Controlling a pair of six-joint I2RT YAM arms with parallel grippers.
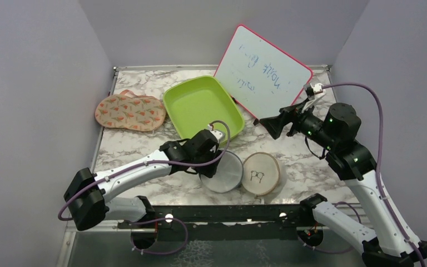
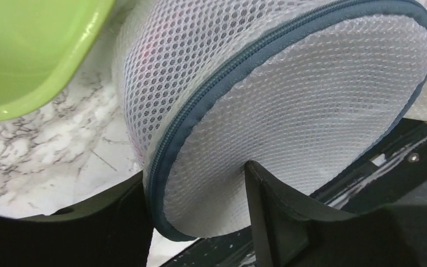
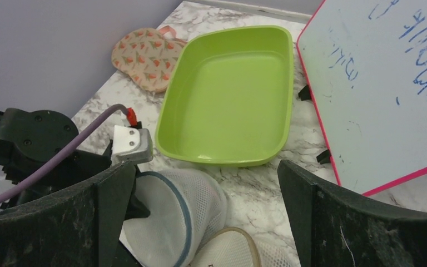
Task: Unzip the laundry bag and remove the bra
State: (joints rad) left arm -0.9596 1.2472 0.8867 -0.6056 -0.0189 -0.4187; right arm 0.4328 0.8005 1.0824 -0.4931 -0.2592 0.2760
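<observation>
The laundry bag (image 1: 226,171) is a round white mesh drum with a grey-blue zip rim. It stands tilted on its edge at the front middle of the table. In the left wrist view the bag (image 2: 289,111) fills the frame and its zip (image 2: 211,89) looks closed. My left gripper (image 1: 207,167) is closing on the bag's lower edge, one finger (image 2: 117,222) on the side wall and the other on the flat face. A faint pink shows through the mesh; the bra itself is hidden. My right gripper (image 1: 269,127) is open and empty, held high to the bag's right.
A second round mesh bag, its beige face marked with black glasses (image 1: 261,174), stands at the bag's right side. A green tray (image 1: 200,105) lies behind. A whiteboard (image 1: 264,69) stands at the back right. A peach patterned cloth pad (image 1: 130,111) lies at the back left.
</observation>
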